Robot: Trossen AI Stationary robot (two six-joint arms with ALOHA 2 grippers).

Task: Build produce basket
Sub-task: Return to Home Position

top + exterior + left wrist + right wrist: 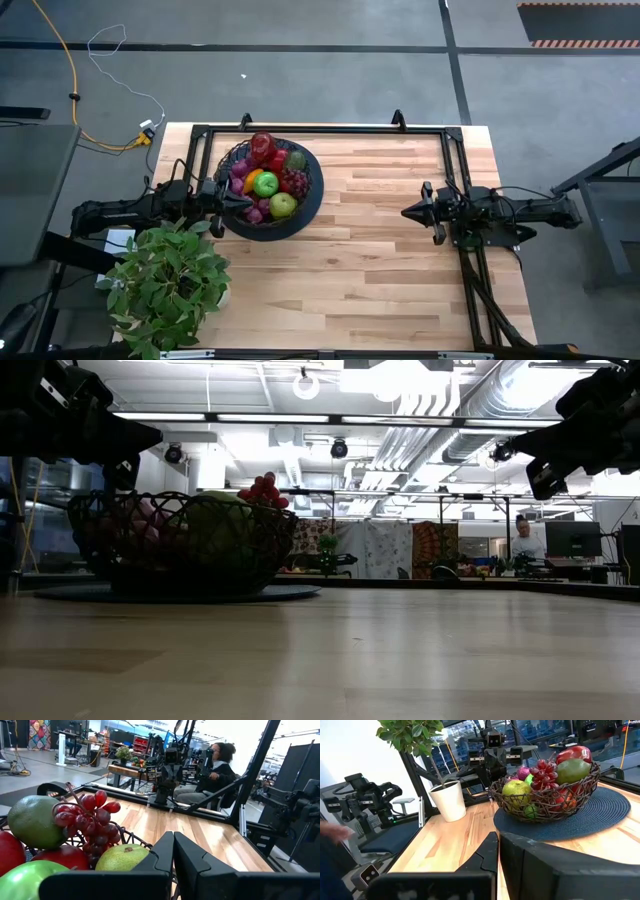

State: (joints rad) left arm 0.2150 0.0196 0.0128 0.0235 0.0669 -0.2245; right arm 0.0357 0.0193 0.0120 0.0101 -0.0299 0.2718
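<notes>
left gripper [243, 201] pressed together, at basket [314, 190] rim | right gripper [406, 212] pressed together, well apart

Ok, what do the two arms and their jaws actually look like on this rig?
The left arm and right arm are matte black, slim jointed segments with thin black cables looping alongside. The left gripper and right gripper have blocky, flat-sided black jaws tapering to a wedge. Pale, label-like markings show.

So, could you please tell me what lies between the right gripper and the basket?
Only bare wooden table, as the high view shows: nothing lies between the right gripper and the dark mat under the basket.
</notes>
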